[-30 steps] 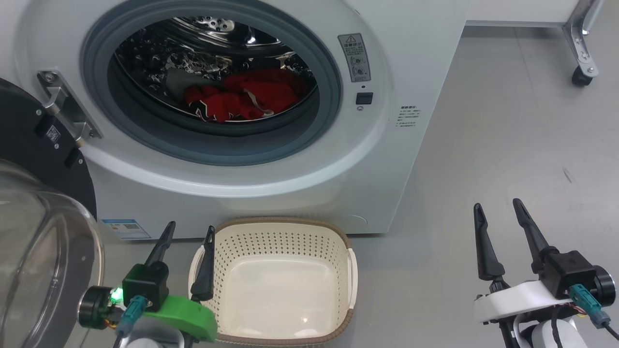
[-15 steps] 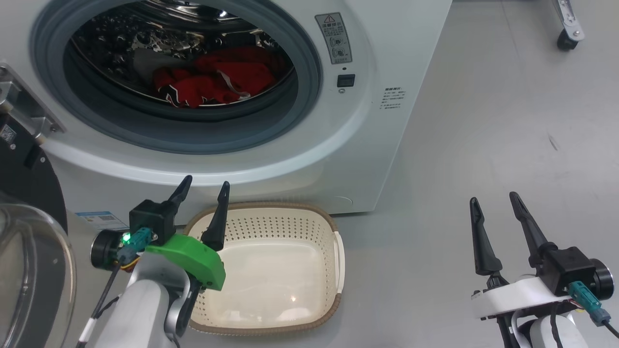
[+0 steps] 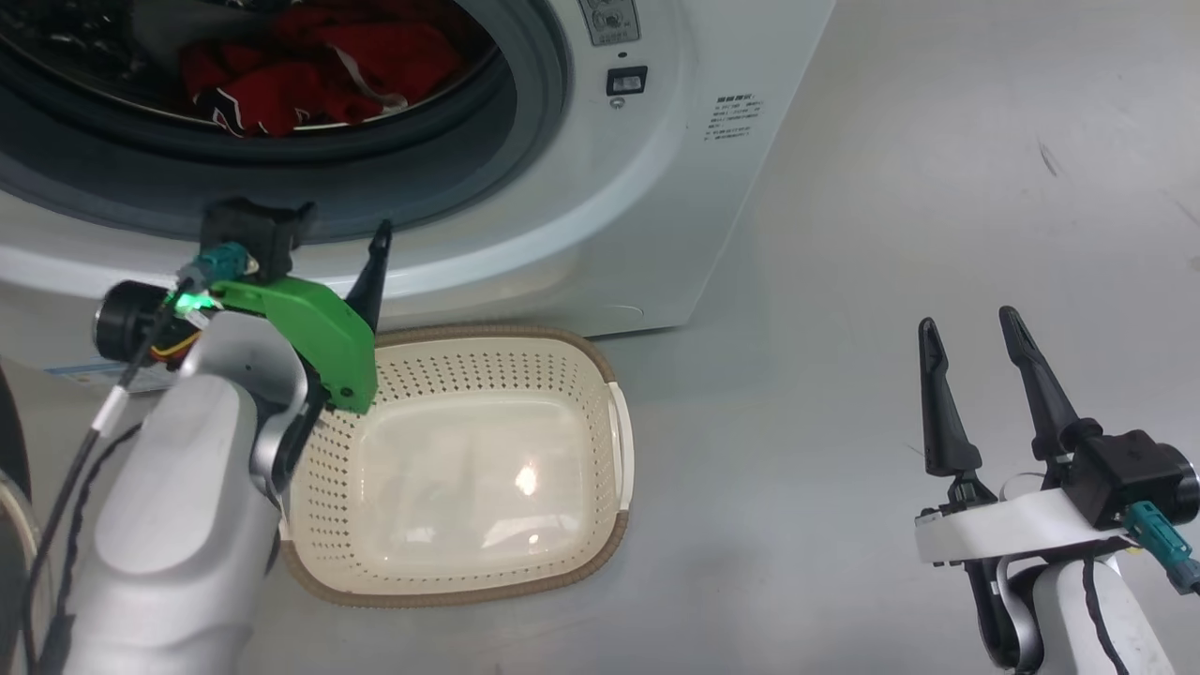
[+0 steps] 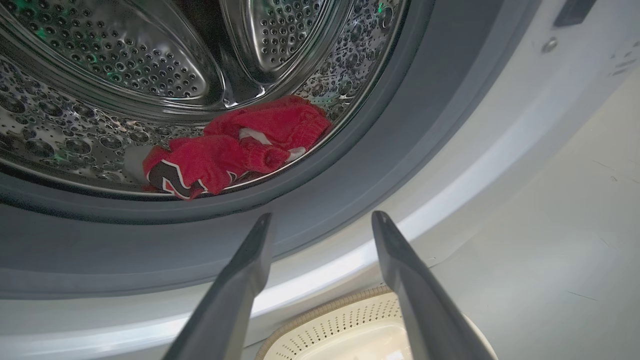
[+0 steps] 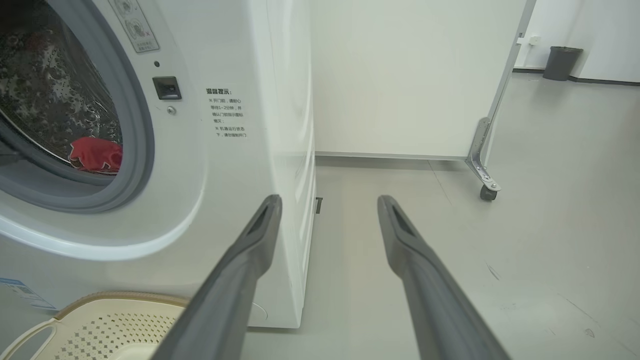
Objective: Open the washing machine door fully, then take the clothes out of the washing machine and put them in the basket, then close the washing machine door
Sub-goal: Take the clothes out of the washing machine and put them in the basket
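Left gripper point(image 4: 320, 220), on a silver forearm, reaches up over the cream perforated plastic basket point(image 3: 617, 441). Its two dark fingers are spread wide and empty, tips just short of the grey door seal point(image 4: 350, 170) of the big white front-loading washing machine point(image 3: 600, 206). Crumpled red jersey clothes point(image 4: 235, 150) lie beyond the seal in the steel drum point(image 4: 150, 75), ahead and slightly left of the fingertips. Right gripper point(image 3: 968, 321) hovers over bare grey floor point(image 3: 844, 281), equally wide, holding nothing.

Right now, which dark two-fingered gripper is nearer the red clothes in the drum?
The left gripper, pointing at the drum's grey seal; the right gripper is over grey floor.
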### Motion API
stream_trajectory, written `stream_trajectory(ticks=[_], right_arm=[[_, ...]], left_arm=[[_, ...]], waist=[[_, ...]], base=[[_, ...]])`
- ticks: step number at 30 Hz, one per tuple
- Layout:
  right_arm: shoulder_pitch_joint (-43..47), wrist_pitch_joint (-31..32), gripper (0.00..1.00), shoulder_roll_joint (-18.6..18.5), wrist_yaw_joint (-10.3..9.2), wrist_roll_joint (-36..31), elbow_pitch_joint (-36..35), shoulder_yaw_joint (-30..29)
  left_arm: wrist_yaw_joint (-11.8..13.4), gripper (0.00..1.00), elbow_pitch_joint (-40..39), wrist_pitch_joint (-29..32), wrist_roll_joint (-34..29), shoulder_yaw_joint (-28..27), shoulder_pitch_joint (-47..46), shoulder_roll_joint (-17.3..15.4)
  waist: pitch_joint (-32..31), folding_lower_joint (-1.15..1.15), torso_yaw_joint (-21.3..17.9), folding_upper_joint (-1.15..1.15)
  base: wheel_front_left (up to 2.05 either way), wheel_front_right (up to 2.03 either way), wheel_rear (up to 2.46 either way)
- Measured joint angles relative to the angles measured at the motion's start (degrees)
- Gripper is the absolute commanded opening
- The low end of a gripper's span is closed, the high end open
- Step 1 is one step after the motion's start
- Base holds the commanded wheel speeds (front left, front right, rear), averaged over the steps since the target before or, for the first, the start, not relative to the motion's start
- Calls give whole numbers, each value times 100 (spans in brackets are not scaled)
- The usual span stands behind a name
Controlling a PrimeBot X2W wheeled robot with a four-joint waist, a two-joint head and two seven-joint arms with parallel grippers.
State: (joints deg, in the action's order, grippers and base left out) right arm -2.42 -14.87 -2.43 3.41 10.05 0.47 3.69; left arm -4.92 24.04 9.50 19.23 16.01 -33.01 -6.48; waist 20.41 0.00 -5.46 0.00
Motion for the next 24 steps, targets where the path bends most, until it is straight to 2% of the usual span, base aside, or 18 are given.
stream_trajectory(ticks=[11,24], right_arm=[[-483,0,100,0,4,272,-37,189],[-804,0,100,2,-63,806,-35,458]], left_arm=[[22,100,404,367,-321,-320,-1141,-651],[215,100,788,678,-636,-554,-2090,-1315]], waist=[[724,0,-357,0],[1358,0,-993,0]], base=[[0,0,0],[0,0,0]])
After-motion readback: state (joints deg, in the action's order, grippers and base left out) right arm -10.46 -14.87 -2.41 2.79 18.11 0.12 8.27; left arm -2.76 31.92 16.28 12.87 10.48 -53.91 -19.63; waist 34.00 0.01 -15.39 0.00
